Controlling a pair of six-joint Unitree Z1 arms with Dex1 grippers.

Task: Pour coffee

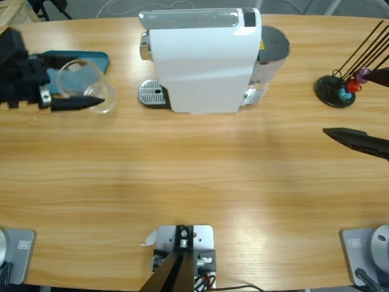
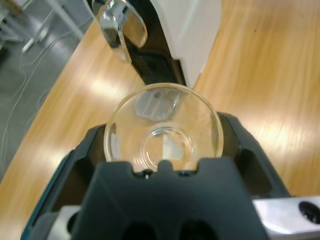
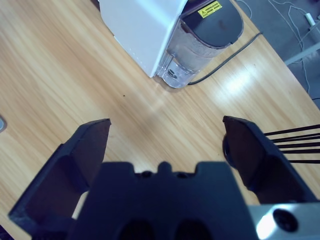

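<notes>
A clear glass cup (image 1: 76, 76) lies tipped between the black jaws of my left gripper (image 1: 91, 81) at the table's far left. In the left wrist view I look into the cup's (image 2: 165, 112) mouth, with my left gripper (image 2: 162, 137) shut on its sides. Its bottom looks clear, and the coffee is out of view. The white coffee machine (image 1: 203, 61) stands at the back middle, its metal drip tray (image 1: 152, 94) facing the cup. My right gripper (image 3: 167, 125) is open over bare wood near the right edge (image 1: 349, 139), holding nothing.
A teal tray (image 1: 94, 59) lies behind the cup. A black capsule stand (image 1: 335, 91) with coloured capsules sits at the back right, close to the right gripper. The machine's water tank (image 3: 200, 45) and a cable (image 3: 225, 62) are at its right end.
</notes>
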